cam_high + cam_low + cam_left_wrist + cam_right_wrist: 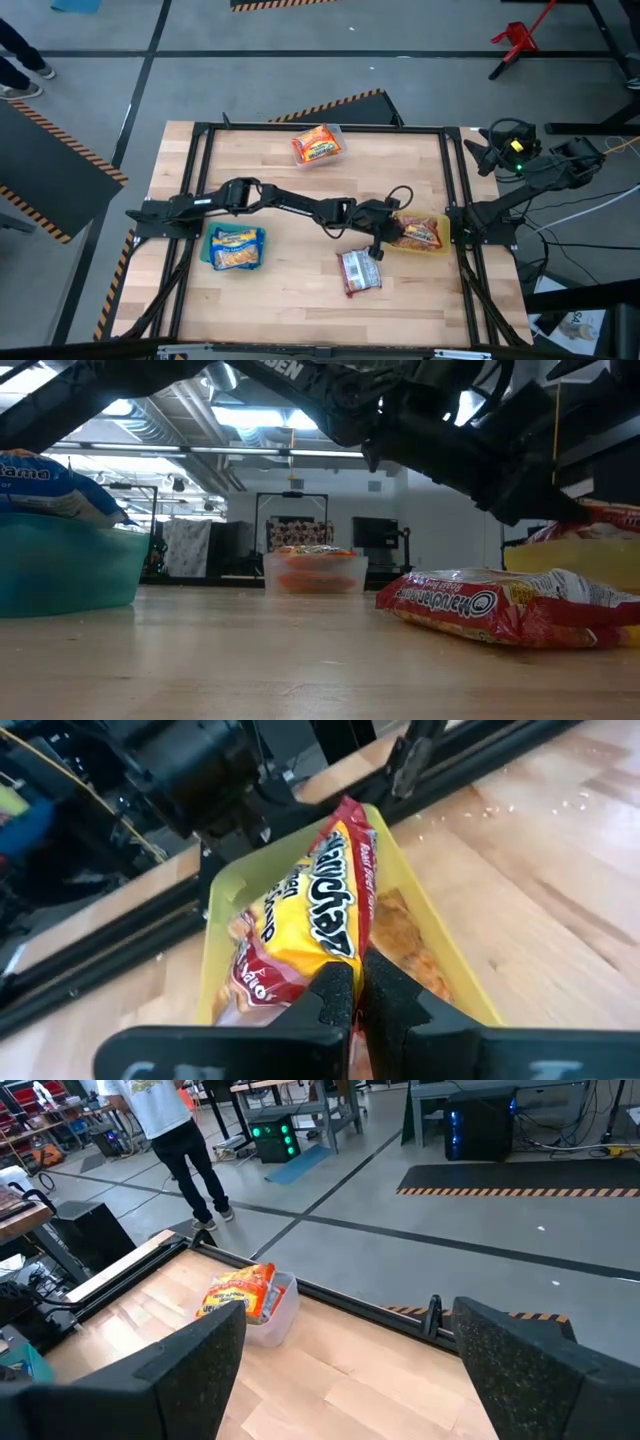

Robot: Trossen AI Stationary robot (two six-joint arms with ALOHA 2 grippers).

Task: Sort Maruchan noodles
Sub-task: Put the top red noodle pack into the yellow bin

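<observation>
Maruchan noodles (300,920) half-hidden, left end effector (358,995) pinching

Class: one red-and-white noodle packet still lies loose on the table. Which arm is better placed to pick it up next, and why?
Probably left. The left pincer is at the yellow bin, right beside the loose packet; it must first release its packet. The right pincer waits off the table's edge.

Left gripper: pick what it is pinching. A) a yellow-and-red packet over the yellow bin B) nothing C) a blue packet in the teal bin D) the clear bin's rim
A: the left gripper is shut on the yellow-and-red packet, which hangs into the yellow bin.
</observation>
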